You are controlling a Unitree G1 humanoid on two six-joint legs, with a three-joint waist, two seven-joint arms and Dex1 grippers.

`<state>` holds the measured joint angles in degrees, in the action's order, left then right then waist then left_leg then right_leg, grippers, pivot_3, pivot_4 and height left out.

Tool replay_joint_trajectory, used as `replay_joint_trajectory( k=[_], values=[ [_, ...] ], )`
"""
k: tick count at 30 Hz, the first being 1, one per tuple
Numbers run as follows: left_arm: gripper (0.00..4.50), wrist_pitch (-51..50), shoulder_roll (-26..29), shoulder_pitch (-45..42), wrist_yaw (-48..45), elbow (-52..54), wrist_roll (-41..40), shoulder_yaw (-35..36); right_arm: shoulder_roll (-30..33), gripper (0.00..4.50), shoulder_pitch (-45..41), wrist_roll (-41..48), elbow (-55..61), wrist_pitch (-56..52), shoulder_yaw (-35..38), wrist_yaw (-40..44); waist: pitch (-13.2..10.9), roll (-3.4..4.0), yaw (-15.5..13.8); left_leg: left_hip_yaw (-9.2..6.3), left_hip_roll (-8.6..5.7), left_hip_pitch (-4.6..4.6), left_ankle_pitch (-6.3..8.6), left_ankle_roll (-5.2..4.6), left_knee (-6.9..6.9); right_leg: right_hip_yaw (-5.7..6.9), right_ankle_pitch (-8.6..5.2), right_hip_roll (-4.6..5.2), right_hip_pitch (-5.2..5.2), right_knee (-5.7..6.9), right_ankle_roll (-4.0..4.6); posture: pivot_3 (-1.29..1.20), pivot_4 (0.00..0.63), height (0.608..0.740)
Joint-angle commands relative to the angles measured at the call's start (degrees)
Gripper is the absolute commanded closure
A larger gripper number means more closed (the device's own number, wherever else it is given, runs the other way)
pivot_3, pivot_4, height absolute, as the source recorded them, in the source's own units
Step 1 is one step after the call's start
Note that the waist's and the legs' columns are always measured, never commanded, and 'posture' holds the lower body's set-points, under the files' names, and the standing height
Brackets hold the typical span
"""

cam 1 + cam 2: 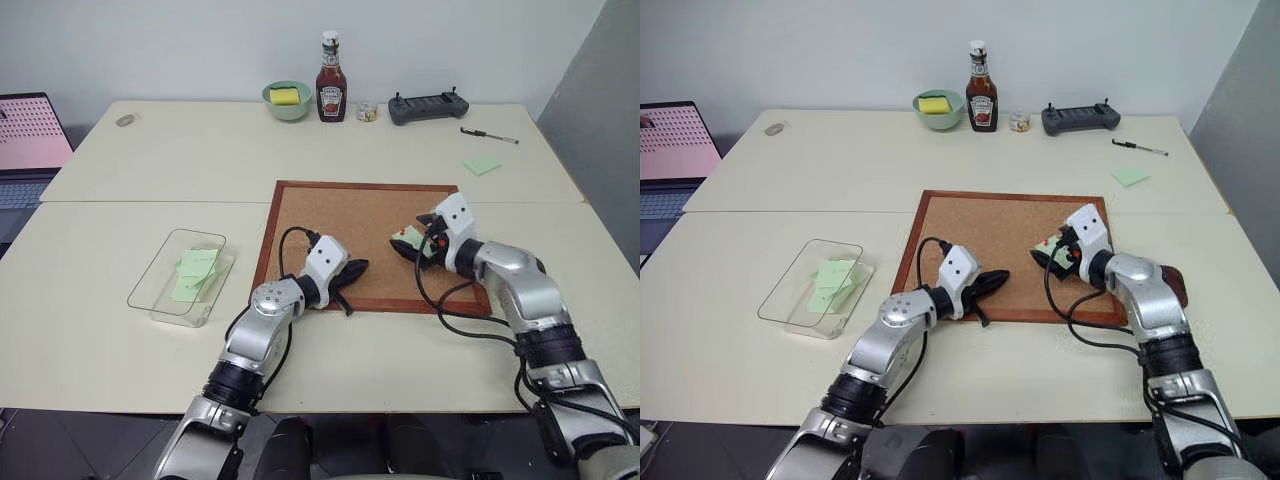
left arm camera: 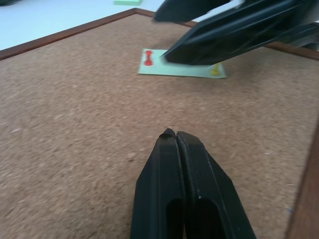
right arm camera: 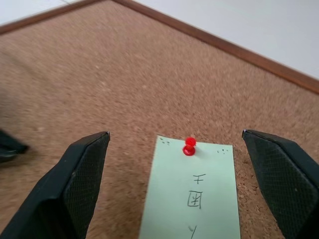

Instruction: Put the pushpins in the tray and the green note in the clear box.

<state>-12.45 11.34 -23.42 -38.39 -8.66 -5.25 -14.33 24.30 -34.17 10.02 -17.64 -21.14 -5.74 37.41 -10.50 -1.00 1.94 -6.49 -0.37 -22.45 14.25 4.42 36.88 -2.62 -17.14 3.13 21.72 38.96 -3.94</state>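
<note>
Two sets of jaws are over the corkboard (image 1: 340, 215), and they stand quite differently. Those of the right gripper (image 3: 177, 184) are spread wide and hold nothing, one finger either side of the green note (image 3: 192, 199), which lies flat on the cork between them. The left gripper (image 2: 179, 149) has its jaws pressed tight together on nothing, hovering low over bare cork a little way short of the note. A red pushpin (image 3: 189, 146) stands through one end of the note, and the left wrist view shows a second, yellowish-looking pin (image 2: 215, 70) at the other end. I would judge the pins light, hard and slick, best pinched by the plastic head and pulled straight out; the note is thin paper that will likely tear or curl if dragged while pinned. Well apart, on the surface to the left, sits the clear box (image 1: 150, 285), already holding pale green slips. A dark reddish tray (image 1: 1173, 283) peeks from behind the right forearm.
</note>
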Motion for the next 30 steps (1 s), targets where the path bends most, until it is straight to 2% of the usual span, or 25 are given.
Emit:
replay_joint_trajectory(
  k=[1, 2, 5, 23, 24, 30],
  values=[
    [4.43, -1.54, -0.04, 1.51, -1.54, 0.15, 0.25, -2.14, -0.62, 0.0, -2.7, -1.04, -2.61, 3.15, 0.48, 0.69, 0.0, 0.0, -0.01, 0.0, 0.0, 0.0, 0.0, 0.0, 0.0, 0.0, 0.0, 0.0, 0.01, 0.0, 0.0, 0.0, 0.15, 0.74],
    [4.43, -1.61, -0.05, 1.53, -1.59, 0.17, 0.25, -2.13, -0.8, 0.0, -2.98, -1.24, -3.26, 3.54, 0.48, 0.72, 0.0, 0.0, -0.01, 0.0, 0.0, 0.0, 0.0, 0.0, 0.01, 0.0, 0.0, 0.0, 0.0, 0.0, 0.0, 0.0, 0.15, 0.74],
    [4.5, -1.68, -0.01, 1.49, -1.73, 0.11, 0.37, -2.19, -1.29, 0.4, -3.44, -1.8, -4.64, 4.29, 0.29, 0.66, 0.02, 0.03, 0.03, 0.01, 0.0, 0.0, 0.0, 0.0, 0.0, -0.01, 0.0, 0.01, 0.0, 0.0, 0.0, 0.0, 0.15, 0.74],
    [4.5, -0.25, 0.29, 1.6, -1.47, -0.93, 1.6, -1.92, -1.59, 4.36, -4.42, -5.5, -6.88, 9.58, -0.03, 1.0, 0.02, 0.04, 0.04, 0.01, -0.01, 0.0, 0.0, 0.0, 0.0, -0.01, 0.0, 0.01, 0.0, 0.0, 0.0, 0.0, 0.15, 0.74],
    [4.5, -0.17, 0.33, 1.59, -1.5, -1.01, 1.67, -1.89, -1.56, 4.47, -4.56, -5.68, -6.85, 9.92, -0.02, 1.0, 0.02, 0.04, 0.04, 0.01, 0.0, 0.0, 0.0, 0.0, 0.0, -0.01, 0.0, 0.01, 0.0, 0.0, 0.0, 0.0, 0.15, 0.74],
    [4.5, 0.01, 0.54, 1.6, -1.56, -1.29, 2.07, -1.87, -1.6, 4.47, -4.47, -5.06, -4.38, 9.61, 0.82, 1.73, 0.02, 0.04, 0.04, 0.01, 0.0, 0.0, 0.0, 0.0, 0.0, -0.01, 0.0, 0.01, 0.0, 0.0, 0.0, 0.0, 0.15, 0.74]
  ],
)
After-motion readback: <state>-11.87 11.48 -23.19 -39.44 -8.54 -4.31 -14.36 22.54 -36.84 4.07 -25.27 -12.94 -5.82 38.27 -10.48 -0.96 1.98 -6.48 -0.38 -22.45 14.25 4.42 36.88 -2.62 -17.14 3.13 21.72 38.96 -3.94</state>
